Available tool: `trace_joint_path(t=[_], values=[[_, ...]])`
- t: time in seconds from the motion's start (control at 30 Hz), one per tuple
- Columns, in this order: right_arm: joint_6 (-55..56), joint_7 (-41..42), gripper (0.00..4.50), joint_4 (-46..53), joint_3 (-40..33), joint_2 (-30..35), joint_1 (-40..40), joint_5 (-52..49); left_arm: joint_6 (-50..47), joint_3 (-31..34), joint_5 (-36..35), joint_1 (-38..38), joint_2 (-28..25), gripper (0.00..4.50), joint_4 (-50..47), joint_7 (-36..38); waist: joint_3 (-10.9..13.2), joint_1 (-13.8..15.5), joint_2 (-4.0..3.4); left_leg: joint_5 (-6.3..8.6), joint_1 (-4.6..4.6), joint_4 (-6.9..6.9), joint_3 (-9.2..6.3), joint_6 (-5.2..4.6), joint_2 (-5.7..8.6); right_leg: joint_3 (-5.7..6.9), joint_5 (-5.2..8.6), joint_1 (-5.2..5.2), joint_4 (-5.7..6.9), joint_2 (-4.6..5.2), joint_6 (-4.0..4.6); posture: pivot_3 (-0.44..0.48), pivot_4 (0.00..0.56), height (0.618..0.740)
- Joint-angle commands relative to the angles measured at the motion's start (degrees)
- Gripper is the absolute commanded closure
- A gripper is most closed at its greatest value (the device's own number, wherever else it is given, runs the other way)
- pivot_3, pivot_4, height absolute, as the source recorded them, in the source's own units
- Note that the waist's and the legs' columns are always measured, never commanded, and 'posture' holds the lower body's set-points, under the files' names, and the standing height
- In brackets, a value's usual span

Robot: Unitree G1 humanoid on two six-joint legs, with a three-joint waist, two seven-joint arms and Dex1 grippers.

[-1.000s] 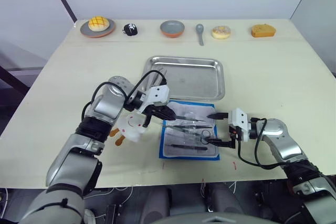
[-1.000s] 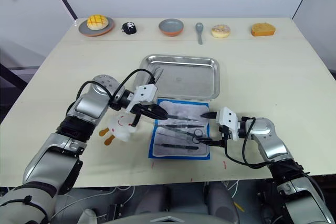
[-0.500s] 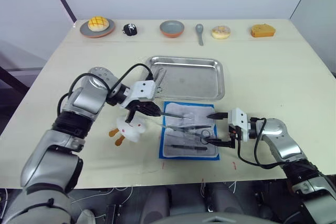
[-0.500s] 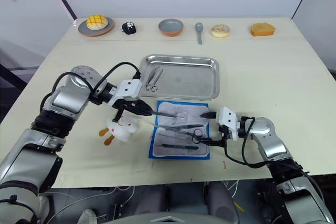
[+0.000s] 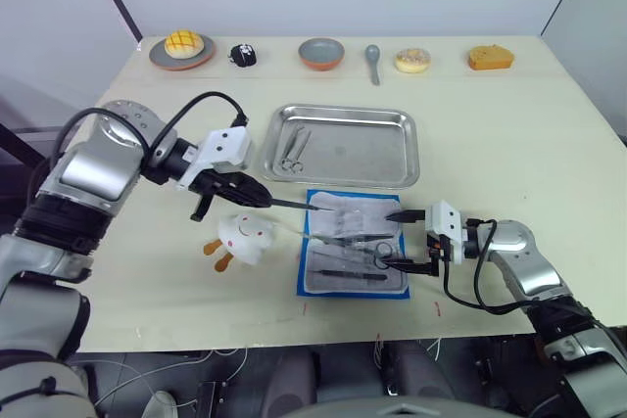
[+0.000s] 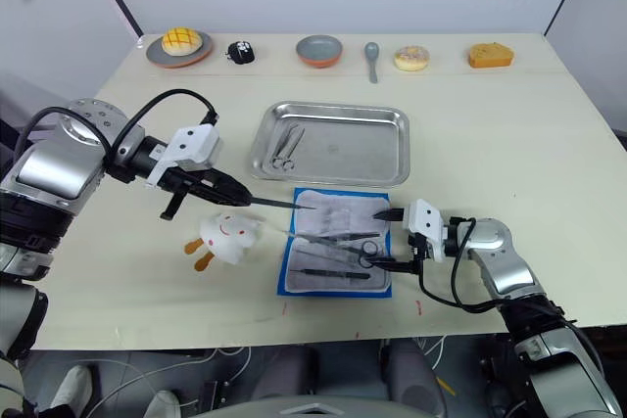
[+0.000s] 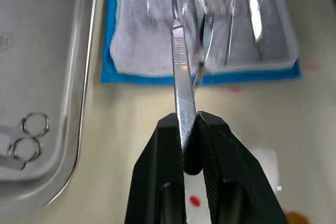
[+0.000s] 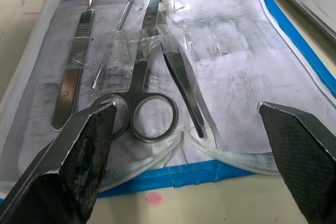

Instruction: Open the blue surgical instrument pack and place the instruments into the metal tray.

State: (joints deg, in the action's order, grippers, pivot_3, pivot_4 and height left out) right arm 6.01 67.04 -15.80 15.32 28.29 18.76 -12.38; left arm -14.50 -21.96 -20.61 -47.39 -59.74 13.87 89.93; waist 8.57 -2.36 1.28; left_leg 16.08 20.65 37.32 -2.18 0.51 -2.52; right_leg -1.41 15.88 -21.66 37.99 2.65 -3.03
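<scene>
Along the worktop's far edge sat a plate with a bun, a bowl, a spoon, a doughnut and cake.

Count of things on the table

There is one metal tray and one blue surgical instrument pack, which lies open. For the instruments I count one pair with ring handles in the tray, one slim flat one held in the left gripper, and at least four more on the pack's lining; the exact number there I cannot tell. At the far edge are one plate with a yellow bun, one small black object, one bowl, one spoon, one donut and one orange cake piece. One white toy lies left of the pack. Two grippers are there, left and right.
</scene>
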Motion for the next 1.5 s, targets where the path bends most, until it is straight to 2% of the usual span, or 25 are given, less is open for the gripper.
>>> trace_joint_path(t=[0.03,0.13,0.3,0.5,0.73,0.83,0.93,1.03,1.27,1.5], values=[[-1.36,-0.66,0.0,-5.63,3.46,0.45,-2.32,5.68,-4.65,6.38,-4.68,2.03,2.0,4.46,-3.17,0.11,0.01,-0.11,-0.02,0.0,0.0,0.0,0.0,0.0,0.0,-0.01,0.0,0.0,0.0,0.0,0.0,0.0,0.15,0.732],[-1.25,-0.61,0.0,-5.62,3.43,0.46,-2.39,5.64,-8.94,10.64,-6.4,4.91,5.43,4.46,-6.45,-6.55,0.01,-0.09,-0.01,0.0,-0.02,0.0,0.0,0.0,-0.01,-0.01,0.0,0.0,0.04,0.0,0.0,0.0,0.15,0.732],[-1.3,-0.41,0.0,-5.48,3.48,0.62,-2.54,5.62,-17.69,16.08,-7.4,10.12,13.7,4.46,-15.15,-22.91,0.0,-0.04,0.01,0.0,0.0,0.01,-0.03,0.0,-0.02,0.0,-0.01,0.01,0.02,0.0,-0.01,0.0,0.15,0.732],[-1.24,-0.21,0.0,-5.62,3.52,0.69,-2.41,5.67,-27.44,17.64,-1.98,13.41,24.92,4.46,-21.66,-46.54,-0.01,-0.03,0.01,0.0,-0.02,0.02,-0.03,0.0,-0.01,-0.02,-0.02,0.02,0.04,0.01,-0.02,0.0,0.15,0.732],[-1.33,-0.22,0.0,-5.41,3.37,0.9,-2.62,5.58,-31.01,20.78,3.35,13.86,36.37,4.46,-21.02,-65.89,-0.03,0.02,0.02,-0.01,-0.03,0.02,-0.03,0.01,0.0,-0.02,-0.03,0.03,0.02,0.02,-0.01,0.0,0.15,0.732],[-1.37,-0.23,0.0,-5.29,3.38,0.96,-2.78,5.59,-31.33,20.84,5.33,13.6,38.45,4.46,-19.92,-69.73,-0.04,0.04,0.01,-0.01,-0.03,0.02,-0.03,0.02,0.0,-0.02,-0.04,0.03,0.02,0.02,-0.01,0.0,0.15,0.732],[-1.28,-0.12,0.0,-5.3,3.35,1.0,-2.88,5.51,-31.07,20.53,8.79,12.91,42.88,4.46,-16.26,-77.07,-0.08,0.23,0.03,-0.01,-0.03,0.02,-0.03,0.02,0.01,-0.02,-0.04,0.05,0.02,0.03,-0.01,0.0,0.15,0.732],[-1.23,-0.24,0.0,-5.22,3.4,0.89,-3.01,5.54,-30.46,20.74,10.75,12.22,45.82,4.46,-13.51,-80.79,-0.1,0.13,0.04,-0.01,-0.03,0.03,-0.03,0.02,0.04,-0.02,-0.04,0.06,0.0,0.05,-0.01,0.0,0.15,0.732],[-1.19,-0.45,0.0,-5.24,3.76,0.33,-2.98,5.76,-29.27,22.56,11.96,9.0,49.77,4.46,-5.43,-84.25,-0.1,0.12,0.05,-0.02,-0.03,0.02,-0.04,0.04,0.05,0.01,-0.04,0.06,0.0,0.05,-0.01,0.0,0.15,0.732],[-1.07,-0.66,0.0,-5.51,3.72,0.19,-2.56,5.95,-29.73,23.26,12.13,7.69,50.22,4.46,-1.85,-83.92,-0.11,0.07,0.04,-0.11,-0.04,0.02,-0.05,0.19,0.05,0.01,-0.04,0.07,0.01,0.05,-0.01,0.0,0.15,0.732]])
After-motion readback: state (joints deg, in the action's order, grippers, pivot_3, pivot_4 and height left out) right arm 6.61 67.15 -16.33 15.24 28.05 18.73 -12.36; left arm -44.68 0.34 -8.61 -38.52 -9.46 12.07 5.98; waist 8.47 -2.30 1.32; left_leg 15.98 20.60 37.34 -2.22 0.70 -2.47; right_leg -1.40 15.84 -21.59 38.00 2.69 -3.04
